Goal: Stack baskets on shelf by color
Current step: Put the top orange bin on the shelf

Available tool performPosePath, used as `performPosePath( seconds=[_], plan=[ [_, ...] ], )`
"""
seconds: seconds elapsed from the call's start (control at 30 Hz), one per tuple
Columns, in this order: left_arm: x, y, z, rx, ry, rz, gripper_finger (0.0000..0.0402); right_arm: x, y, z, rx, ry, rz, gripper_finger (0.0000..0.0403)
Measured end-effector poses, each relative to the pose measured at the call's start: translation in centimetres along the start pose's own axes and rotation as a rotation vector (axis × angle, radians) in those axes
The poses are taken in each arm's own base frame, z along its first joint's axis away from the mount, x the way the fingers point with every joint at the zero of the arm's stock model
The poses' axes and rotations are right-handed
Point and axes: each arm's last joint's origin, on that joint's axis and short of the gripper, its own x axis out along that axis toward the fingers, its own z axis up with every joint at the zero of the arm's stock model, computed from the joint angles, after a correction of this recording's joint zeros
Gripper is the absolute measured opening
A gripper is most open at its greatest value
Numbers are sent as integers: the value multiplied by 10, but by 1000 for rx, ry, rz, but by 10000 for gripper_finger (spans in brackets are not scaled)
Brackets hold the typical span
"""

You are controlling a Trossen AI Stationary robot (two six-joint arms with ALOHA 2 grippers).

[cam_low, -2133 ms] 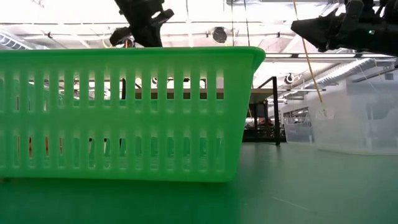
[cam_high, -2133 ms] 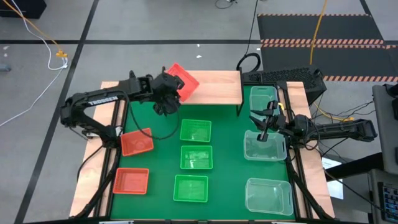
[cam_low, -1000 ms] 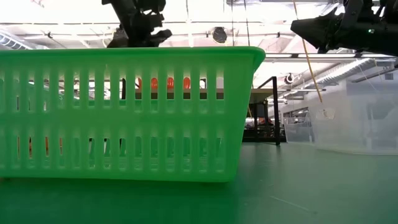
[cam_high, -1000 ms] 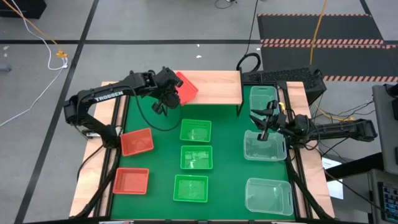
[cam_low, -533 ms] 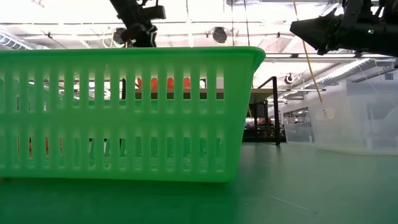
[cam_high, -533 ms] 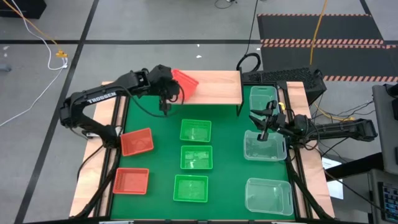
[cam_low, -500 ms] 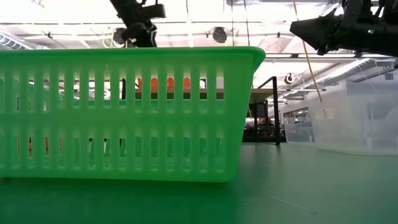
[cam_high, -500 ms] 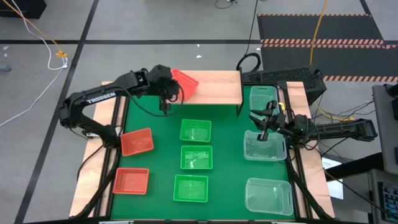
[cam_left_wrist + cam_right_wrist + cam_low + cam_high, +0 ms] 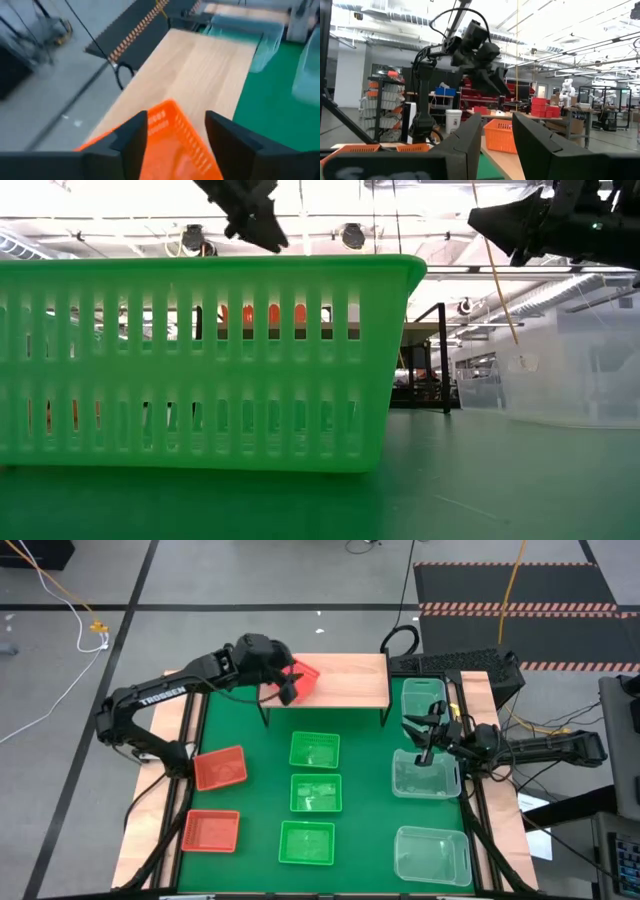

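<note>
A green mat [image 9: 365, 780] is covering the middle of the worktop [image 9: 505, 825], and a dark keyboard [image 9: 455, 663] is lying just beyond the shelf's right end. In the low view, the nearest green basket [image 9: 205, 360] is filling most of the frame and blocking the sight of part of the shelf [image 9: 345, 680], so only slivers of red are showing through its slots.

One red basket [image 9: 303, 677] is sitting on the left end of the shelf. The left claw [image 9: 287, 688] is hovering directly over that basket's near edge, its fingers spread and gripping nothing; in the left wrist view the red basket [image 9: 167, 145] is lying between and below the parted fingers [image 9: 131, 137].

The right claw [image 9: 422, 740] is waiting above the middle clear basket [image 9: 425, 778], fingers parted and empty.

Counted: three red baskets, one on the shelf and two at the worktop's left; three green in a central column; three clear down the right side.
</note>
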Motion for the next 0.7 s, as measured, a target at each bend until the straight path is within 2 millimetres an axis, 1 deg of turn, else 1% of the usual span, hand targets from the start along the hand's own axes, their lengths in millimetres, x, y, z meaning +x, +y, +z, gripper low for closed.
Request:
performPosePath(
  seconds=[0.1,0.17,0.23,0.33,0.43,0.53,0.63,0.7],
  plan=[
    [20,-3,-5,-116,42,-9,242,0,-1,1,1,-12,-19,107],
    [34,-6,-8,-161,53,-10,260,0,-2,3,-2,-22,-55,107],
    [46,-8,-13,-163,90,-11,271,0,-3,4,0,-32,-90,107],
    [61,-11,-20,-151,137,-2,276,0,-4,4,1,-29,-111,107],
    [67,-11,-26,-123,182,24,270,0,-4,4,-9,-25,-110,107],
    [69,-10,-33,-75,252,56,254,0,-3,3,-25,-20,-110,107],
    [68,-10,-37,-20,296,63,229,1,-3,2,-29,-12,-109,107],
    [67,-10,-38,14,312,57,203,1,-3,1,-33,2,-107,107]
  ],
)
